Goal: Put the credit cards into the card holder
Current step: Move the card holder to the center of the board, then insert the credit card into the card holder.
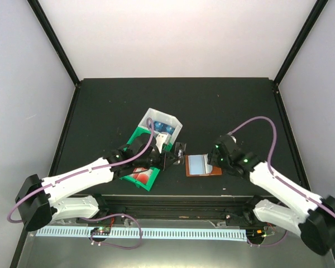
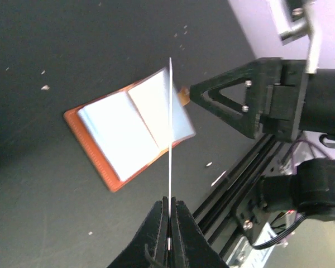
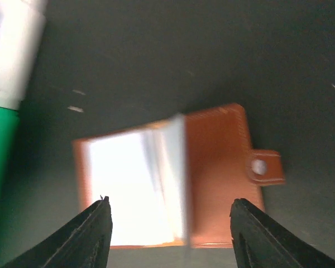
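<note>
Left wrist view: the left gripper (image 2: 169,215) is pinching one credit card (image 2: 170,139) between jaws that are pressing tight together. The card is showing only its thin pale edge, so its colour cannot be told. It is pointing up across the one card holder (image 2: 120,139), which is lying open on the black table (image 1: 128,100) with its clear inner pockets facing up; whether the card is touching the pockets cannot be told. Seen from the right wrist, the right gripper (image 3: 170,200) is hanging above the same holder with its two fingers (image 3: 95,229) standing wide apart and gripping nothing, while the holder's single snap tab (image 3: 265,166) is sticking out to the right. From the top camera, the holder is sitting between the two grippers near the table's front edge. One green-and-white tray (image 1: 138,134) is lying just left of it, partly under the left arm, carrying blue cards (image 1: 159,119) in a far compartment and red-and-white cards (image 1: 140,175) at its near end; how many are in each set cannot be counted.
</note>
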`<state>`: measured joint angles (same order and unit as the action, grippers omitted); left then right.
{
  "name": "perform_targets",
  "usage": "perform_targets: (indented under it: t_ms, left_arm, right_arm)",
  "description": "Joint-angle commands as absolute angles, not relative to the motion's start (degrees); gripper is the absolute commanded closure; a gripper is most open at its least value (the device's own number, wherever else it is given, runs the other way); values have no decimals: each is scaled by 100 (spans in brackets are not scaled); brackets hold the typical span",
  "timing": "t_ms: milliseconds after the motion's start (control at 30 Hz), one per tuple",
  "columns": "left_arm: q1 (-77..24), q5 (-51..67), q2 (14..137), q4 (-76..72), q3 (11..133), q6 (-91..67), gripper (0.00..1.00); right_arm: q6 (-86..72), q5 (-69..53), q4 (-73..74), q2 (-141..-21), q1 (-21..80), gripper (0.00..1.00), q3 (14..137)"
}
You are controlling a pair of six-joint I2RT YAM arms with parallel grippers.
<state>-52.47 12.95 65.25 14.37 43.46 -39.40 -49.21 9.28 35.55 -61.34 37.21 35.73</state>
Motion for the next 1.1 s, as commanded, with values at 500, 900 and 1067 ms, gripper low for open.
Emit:
perform_targets:
  t_ms: [500, 900, 1067]
  left_arm:
    - [-5278, 2624, 6099, -549, 4448, -5752, 98]
    - [-5239, 2932, 6279, -422, 4543, -5821, 93]
    - [-5229, 2288, 6262, 310, 4464, -5389, 54]
  right_arm:
    - [-5272, -2958, 334, -4048, 3728, 43, 3146]
    - [-5849, -3524, -381, -3904, 3731, 99, 2980]
    - [-5315, -2747, 447, -3754, 3724, 99, 2982]
